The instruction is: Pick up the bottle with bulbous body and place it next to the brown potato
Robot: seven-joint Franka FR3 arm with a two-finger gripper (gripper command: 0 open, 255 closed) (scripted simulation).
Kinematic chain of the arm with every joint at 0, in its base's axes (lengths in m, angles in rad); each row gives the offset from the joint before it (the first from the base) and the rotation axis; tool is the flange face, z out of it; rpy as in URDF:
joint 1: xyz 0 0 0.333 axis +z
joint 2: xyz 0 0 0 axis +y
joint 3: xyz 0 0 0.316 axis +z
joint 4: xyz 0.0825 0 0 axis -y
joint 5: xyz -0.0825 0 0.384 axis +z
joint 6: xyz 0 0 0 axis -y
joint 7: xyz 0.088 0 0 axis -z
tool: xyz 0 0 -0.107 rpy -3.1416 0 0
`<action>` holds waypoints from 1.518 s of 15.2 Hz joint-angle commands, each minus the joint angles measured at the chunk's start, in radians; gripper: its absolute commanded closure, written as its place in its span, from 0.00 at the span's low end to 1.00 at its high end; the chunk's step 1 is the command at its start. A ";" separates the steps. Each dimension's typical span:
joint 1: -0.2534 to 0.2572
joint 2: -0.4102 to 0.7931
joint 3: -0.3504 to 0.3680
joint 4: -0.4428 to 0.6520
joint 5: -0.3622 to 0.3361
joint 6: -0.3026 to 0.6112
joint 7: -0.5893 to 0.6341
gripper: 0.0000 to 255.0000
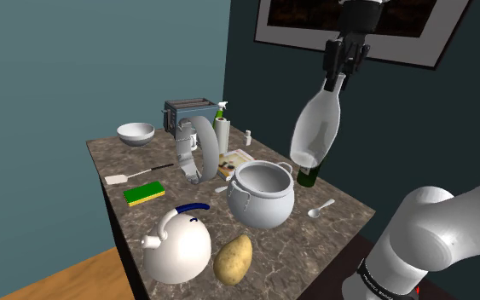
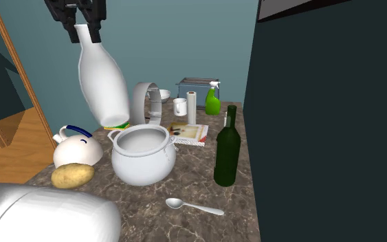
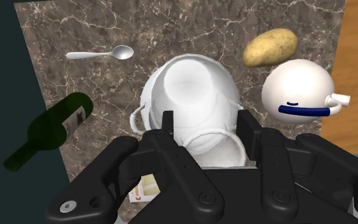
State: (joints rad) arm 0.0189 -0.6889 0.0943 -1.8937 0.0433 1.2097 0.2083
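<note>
At the near edge of the table (image 1: pixel 135 228) in the shoulder view, the brown potato (image 1: pixel 233 259) is lying just beside a white kettle (image 1: pixel 178 247) with a blue handle. You are looking at both of them well below the load.

Behind them a white pot (image 1: pixel 263 209) is standing open. A spoon (image 1: pixel 320 209) is lying near it, and a dark green bottle (image 1: pixel 308 176) is standing upright just beyond the spoon.

Your end effector (image 1: pixel 338 78) is clamping the neck of the white bulbous bottle (image 1: pixel 317 128) and holding it high in the air, clear of the table. The bottle is hanging base down and tilted. In the wrist view its round base (image 3: pixel 187 89) is covering much of the pot, with the potato (image 3: pixel 270 47) lying off to one side past the kettle (image 3: pixel 297 89).

Farther back, a green and yellow sponge (image 1: pixel 144 193) is lying flat. A white bowl (image 1: pixel 135 133) and a toaster (image 1: pixel 188 111) are sitting at the far end of the table.
</note>
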 commanded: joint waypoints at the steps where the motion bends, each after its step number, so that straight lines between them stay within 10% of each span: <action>1: 0.006 -0.029 0.024 0.020 0.020 -0.049 0.032 1.00; 23: 0.025 -0.216 0.058 -0.354 0.059 0.140 0.054 1.00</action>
State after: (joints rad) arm 0.0429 -0.8968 0.1532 -2.2299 0.1027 1.3400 0.2643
